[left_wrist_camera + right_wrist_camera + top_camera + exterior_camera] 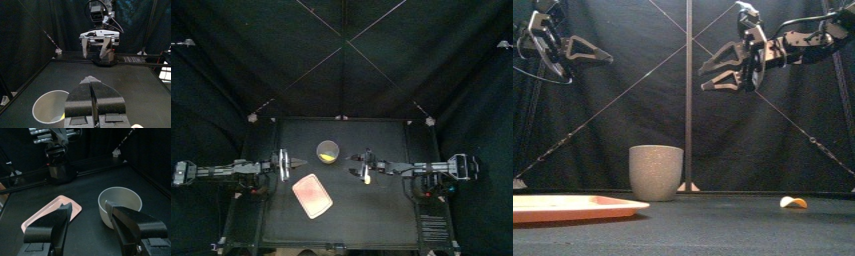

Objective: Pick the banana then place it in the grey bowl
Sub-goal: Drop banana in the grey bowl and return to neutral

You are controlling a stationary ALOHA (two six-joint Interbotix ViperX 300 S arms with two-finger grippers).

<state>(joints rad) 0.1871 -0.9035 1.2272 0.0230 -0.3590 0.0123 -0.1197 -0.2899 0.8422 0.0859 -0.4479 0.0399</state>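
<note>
the banana (331,156) shows only as a yellow patch inside the tall grey speckled cup (327,145). its shape is hard to make out, and in the front view the cup wall hides it. a small orange-and-white toy (794,202), too small to name, lies on the table (714,228) at 2 o'clock from the pink tray (311,196). the cup stands at the tray's 12 o'clock. the left gripper (92,81), at the cup's 9 o'clock, has its jaws pressed together and holds nothing. the right gripper (90,208), at 4 o'clock, has its jaws spread wide and also holds nothing.
</note>
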